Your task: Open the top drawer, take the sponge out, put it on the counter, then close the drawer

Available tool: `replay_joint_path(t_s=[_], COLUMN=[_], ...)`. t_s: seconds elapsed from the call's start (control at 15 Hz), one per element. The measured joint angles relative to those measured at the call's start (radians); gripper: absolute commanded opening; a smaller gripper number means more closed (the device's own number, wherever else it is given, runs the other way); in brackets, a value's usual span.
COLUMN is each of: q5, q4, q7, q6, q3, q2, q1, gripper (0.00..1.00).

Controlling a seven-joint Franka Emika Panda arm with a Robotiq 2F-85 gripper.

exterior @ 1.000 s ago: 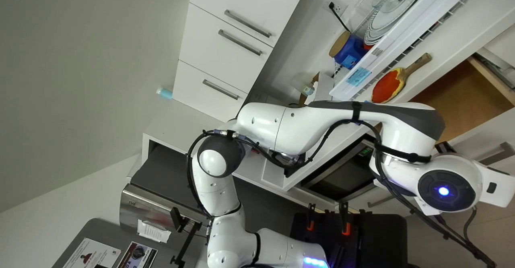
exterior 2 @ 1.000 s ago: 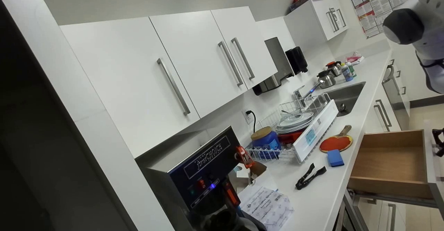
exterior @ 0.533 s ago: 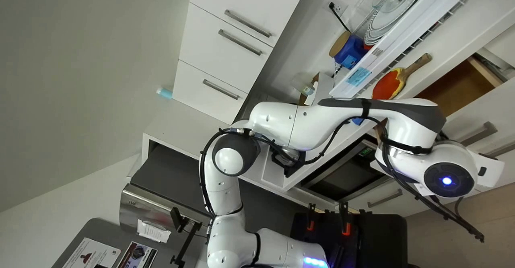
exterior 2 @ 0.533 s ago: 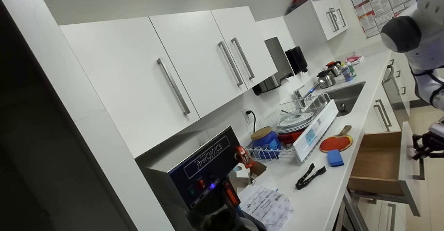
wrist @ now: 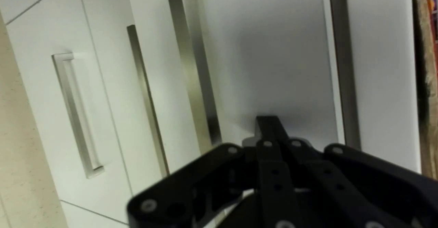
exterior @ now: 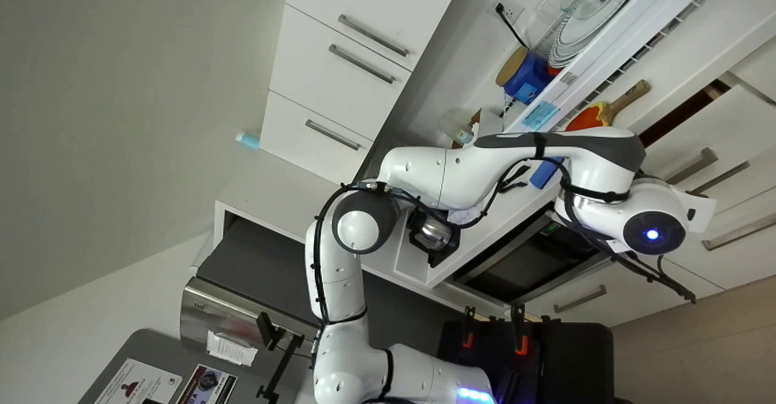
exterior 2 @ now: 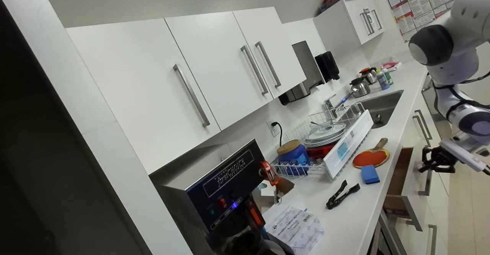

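in an exterior view, the blue sponge (exterior: 545, 173) is seen on the pale surface (exterior: 697, 41), partly hidden by the arm (exterior: 418, 176). in an exterior view, it is shown just beside the red paddle (exterior 2: 370, 157), the top drawer (exterior 2: 415, 190) partly pulled out and the gripper (exterior 2: 422, 162) held at its front. in the wrist view, the gripper is seen at its narrowest by that front; whether contact is made cannot be told.

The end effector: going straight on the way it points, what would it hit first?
Most likely the top drawer, on its white front; the end effector may be touching it, but depth is unclear.
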Motion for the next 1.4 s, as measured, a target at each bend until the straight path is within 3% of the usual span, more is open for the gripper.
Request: replay_joint_path(t_s=[0.4, 0.67, 0.93, 1.13, 1.4], q5=[0.07, 0.053, -0.057, -0.203, -0.403], q4=[0.074, 0.062, -0.066, -0.18, -0.302], q7=[0.0, -0.009, -0.065, -0.088, -0.087], q6=[-0.012, -0.006, -0.005, 0.001, 0.06], q3=[-0.003, -0.067, -0.173, -0.237, -0.268], q2=[-0.001, -0.019, -0.156, -0.299, -0.488], q1=[0.089, 0.157, 0.232, 0.267, 0.285], gripper=[0.0, 0.0, 0.0, 0.0, 0.0])
